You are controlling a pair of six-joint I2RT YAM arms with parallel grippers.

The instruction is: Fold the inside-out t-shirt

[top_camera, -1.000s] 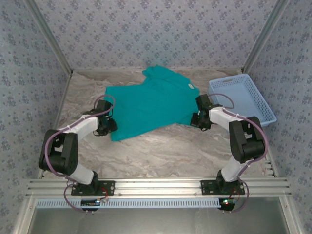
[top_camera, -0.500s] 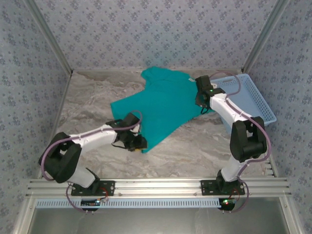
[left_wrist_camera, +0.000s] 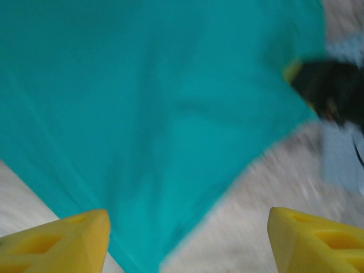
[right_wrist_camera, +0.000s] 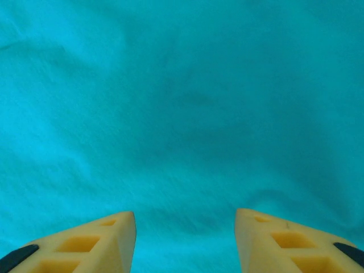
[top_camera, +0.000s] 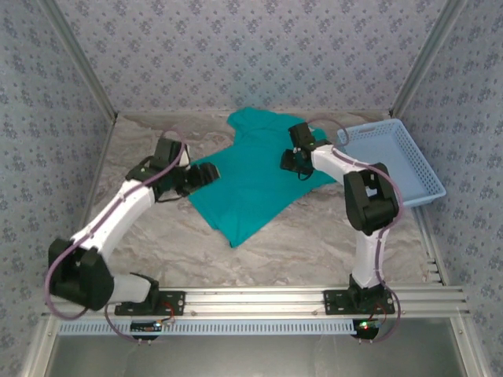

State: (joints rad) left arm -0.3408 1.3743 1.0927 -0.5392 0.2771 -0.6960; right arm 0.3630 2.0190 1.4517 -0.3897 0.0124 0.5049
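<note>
Reaching inward over the table point(top_camera: 314, 236) with both arms bent toward the teal t-shirt point(top_camera: 251, 188), spread mid-table. Holding left gripper point(top_camera: 204, 175) agape at its left edge, right gripper point(top_camera: 289, 162) parted low above the cloth, both empty.

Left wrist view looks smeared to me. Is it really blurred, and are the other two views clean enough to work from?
Left wrist: yes, blurred throughout, with the t-shirt edge and the table smeared. Right wrist: fairly sharp, faint creases in the cloth readable, flat light, no glare. Top external: sharp and evenly lit, no glare or harsh shadows.
</note>
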